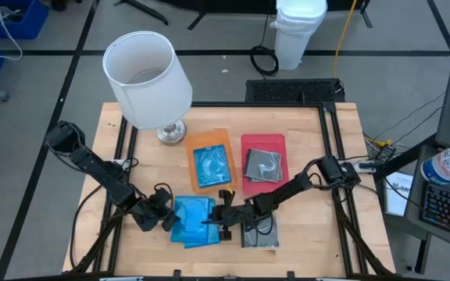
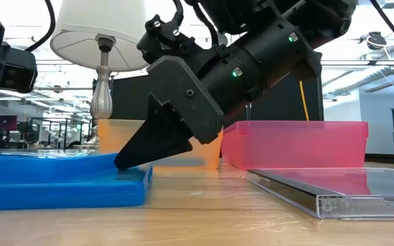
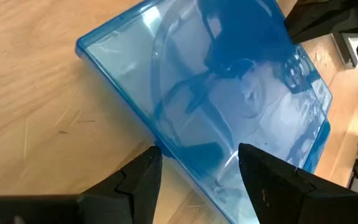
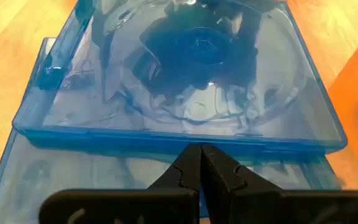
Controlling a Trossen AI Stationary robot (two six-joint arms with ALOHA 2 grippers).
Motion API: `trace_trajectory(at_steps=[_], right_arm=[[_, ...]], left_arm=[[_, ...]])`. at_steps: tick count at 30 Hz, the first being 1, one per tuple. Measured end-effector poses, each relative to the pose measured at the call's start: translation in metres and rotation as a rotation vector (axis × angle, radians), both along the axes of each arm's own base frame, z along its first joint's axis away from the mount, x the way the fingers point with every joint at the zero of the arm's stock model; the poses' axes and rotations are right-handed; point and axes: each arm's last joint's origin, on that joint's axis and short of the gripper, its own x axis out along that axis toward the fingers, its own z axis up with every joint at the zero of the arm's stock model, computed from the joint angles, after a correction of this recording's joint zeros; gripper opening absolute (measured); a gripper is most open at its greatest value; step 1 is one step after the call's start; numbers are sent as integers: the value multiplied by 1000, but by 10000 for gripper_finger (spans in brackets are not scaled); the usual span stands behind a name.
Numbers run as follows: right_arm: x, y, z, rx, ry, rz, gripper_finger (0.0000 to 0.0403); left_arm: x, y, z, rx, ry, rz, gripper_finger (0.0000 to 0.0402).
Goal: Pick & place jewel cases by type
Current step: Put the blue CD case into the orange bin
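On the surface (image 1: pixel 303 156): a lamp (image 1: pixel 148 78) stands at the back, two trays sit mid-surface, loose cases lie at the front edge.
Orange tray (image 1: pixel 209 140): holds one blue case (image 1: pixel 212 166); likely the blue bin.
Red tray (image 1: pixel 262 144): holds two stacked clear cases; likely the bin for clear ones.
Blue stack (image 1: pixel 194 221): two blue cases, the top one skewed across the lower, front centre, between the arms.
Clear case (image 1: pixel 260 232): flat on the wood just beside the stack, under the right arm, unsorted.
Left end effector (image 1: pixel 165 219): fingers (image 3: pixel 138 183) spread wide astride the top case's near edge, gripping nothing yet; apparently lined up to pinch that edge.
Right end effector (image 1: pixel 216 224): fingers pressed together, empty, tip resting on the lower blue case against the top case's side; seemingly bracing the stack.
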Motion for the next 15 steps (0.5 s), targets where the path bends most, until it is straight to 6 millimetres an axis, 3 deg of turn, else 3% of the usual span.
trace_trajectory(at_steps=[10,15], right_arm=[[0,-1,0,28,14,8,0],[1,-3,-1,58,23,27,0]], left_arm=[[-2,-1,-1,-56,78,-37,213],[-4,-2,3,-25,197,-53,213]])
